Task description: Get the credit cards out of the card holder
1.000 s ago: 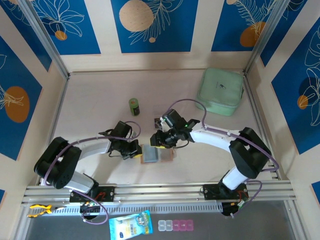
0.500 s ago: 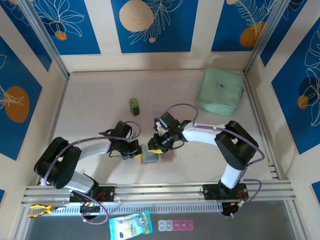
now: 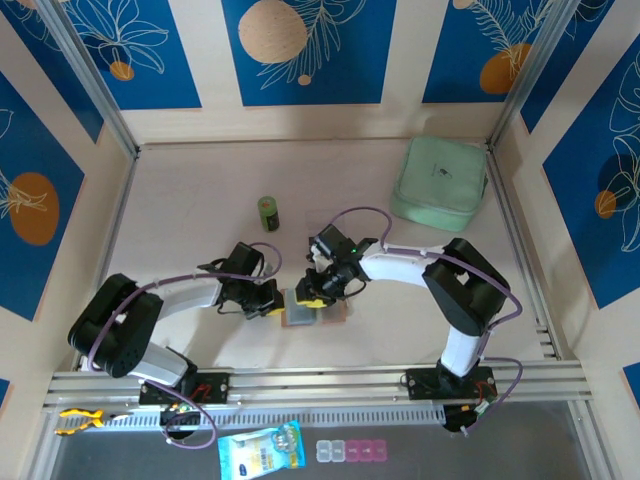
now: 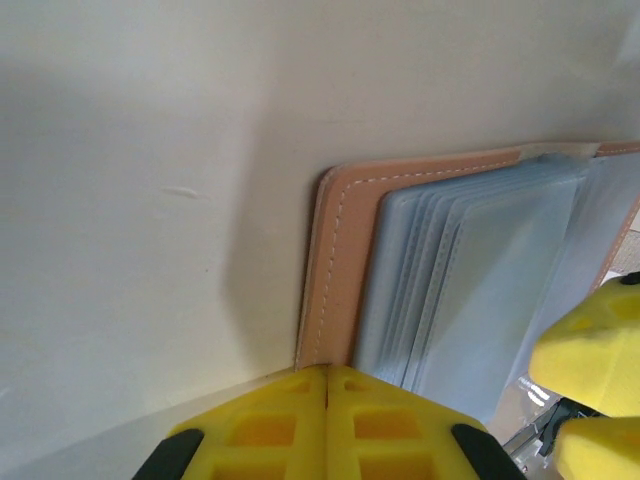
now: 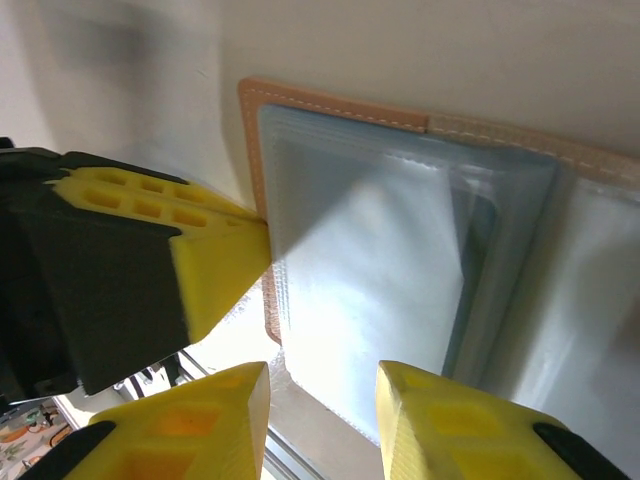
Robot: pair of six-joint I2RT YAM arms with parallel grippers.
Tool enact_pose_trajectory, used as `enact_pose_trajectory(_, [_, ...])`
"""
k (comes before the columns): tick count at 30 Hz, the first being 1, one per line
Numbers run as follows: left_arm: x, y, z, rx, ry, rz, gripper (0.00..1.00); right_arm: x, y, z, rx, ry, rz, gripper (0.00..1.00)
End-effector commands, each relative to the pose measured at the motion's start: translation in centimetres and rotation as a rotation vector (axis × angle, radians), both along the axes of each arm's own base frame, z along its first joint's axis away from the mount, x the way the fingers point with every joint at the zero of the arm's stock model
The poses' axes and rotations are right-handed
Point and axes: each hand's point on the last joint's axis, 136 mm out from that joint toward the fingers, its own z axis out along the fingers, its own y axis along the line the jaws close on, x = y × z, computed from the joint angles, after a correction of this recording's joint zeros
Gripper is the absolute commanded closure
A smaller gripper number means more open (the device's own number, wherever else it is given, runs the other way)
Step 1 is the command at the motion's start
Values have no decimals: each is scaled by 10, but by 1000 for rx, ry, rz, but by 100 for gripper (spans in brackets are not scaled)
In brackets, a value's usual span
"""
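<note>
The card holder (image 3: 318,312) lies open and flat on the table near the front, tan leather rim (image 4: 335,260) outside and grey-blue translucent pockets (image 5: 370,260) inside. My left gripper (image 3: 272,300) is shut, its yellow tips (image 4: 328,375) pressed together on the holder's left edge. My right gripper (image 3: 312,291) hovers over the left stack of pockets, open, with nothing between its fingertips (image 5: 325,395). Some credit cards lie on the table behind my right gripper; I cannot make one out clearly.
A small dark green bottle (image 3: 268,213) stands behind the grippers. A mint-green case (image 3: 440,183) sits at the back right against the wall. Wooden walls close in both sides and the back. A metal rail (image 3: 320,385) runs along the front.
My right gripper has moved down over the holder's left pockets, its jaws narrowing a little. The left gripper and the holder have stayed in place.
</note>
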Motion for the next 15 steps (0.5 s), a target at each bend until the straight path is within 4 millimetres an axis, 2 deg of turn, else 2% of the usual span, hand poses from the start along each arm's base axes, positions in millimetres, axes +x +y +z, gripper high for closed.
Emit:
enact_pose_trajectory(1, [-10, 7, -12, 46, 35, 0, 92, -4, 0, -3, -24, 12, 23, 65])
enact_pose_trajectory(15, [-10, 8, -12, 47, 34, -4, 92, -3, -14, -8, -90, -9, 10, 67])
